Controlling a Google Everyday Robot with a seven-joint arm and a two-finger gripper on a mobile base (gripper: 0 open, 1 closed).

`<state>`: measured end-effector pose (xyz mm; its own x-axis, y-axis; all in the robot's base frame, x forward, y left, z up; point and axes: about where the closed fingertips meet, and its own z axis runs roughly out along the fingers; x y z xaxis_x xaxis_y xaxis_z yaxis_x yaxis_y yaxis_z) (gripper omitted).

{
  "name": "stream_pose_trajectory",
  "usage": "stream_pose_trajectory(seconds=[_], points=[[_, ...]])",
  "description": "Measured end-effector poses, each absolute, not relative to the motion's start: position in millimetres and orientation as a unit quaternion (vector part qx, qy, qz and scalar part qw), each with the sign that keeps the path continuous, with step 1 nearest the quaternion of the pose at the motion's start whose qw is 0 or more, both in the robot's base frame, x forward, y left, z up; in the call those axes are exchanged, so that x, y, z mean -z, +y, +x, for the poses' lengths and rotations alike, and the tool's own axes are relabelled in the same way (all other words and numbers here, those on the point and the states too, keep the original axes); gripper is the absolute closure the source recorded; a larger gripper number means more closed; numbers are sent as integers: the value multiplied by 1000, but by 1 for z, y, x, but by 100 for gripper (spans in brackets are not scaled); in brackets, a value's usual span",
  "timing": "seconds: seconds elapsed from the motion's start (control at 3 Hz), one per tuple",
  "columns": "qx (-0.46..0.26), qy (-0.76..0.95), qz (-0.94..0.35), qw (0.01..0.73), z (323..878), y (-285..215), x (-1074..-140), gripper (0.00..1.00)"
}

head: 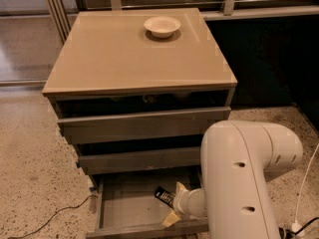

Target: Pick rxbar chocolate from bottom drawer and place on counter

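The bottom drawer (98,209) is pulled out, and the rxbar chocolate (163,195), a black wrapper bar, lies flat in its right half. My gripper (175,203) reaches down into the drawer from the right. Its two cream fingers (180,188) are spread open, with the bar's right end just by the upper one. The big white arm link (244,178) covers the drawer's right side. The tan counter (124,59) tops the cabinet above.
A cream-white bowl (162,26) sits at the back of the counter. The two upper grey drawers (139,126) stand slightly ajar. A dark cable (50,218) runs over the speckled floor at left and a white cable (305,183) at right. Metal railing runs behind.
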<state>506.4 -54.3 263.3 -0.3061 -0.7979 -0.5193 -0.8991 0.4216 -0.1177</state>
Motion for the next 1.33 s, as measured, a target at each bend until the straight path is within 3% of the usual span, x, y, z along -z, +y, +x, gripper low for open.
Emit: stream_pose_trajectory(seconds=[1.33], points=[[-90, 829, -481, 270, 531, -48, -232, 0]])
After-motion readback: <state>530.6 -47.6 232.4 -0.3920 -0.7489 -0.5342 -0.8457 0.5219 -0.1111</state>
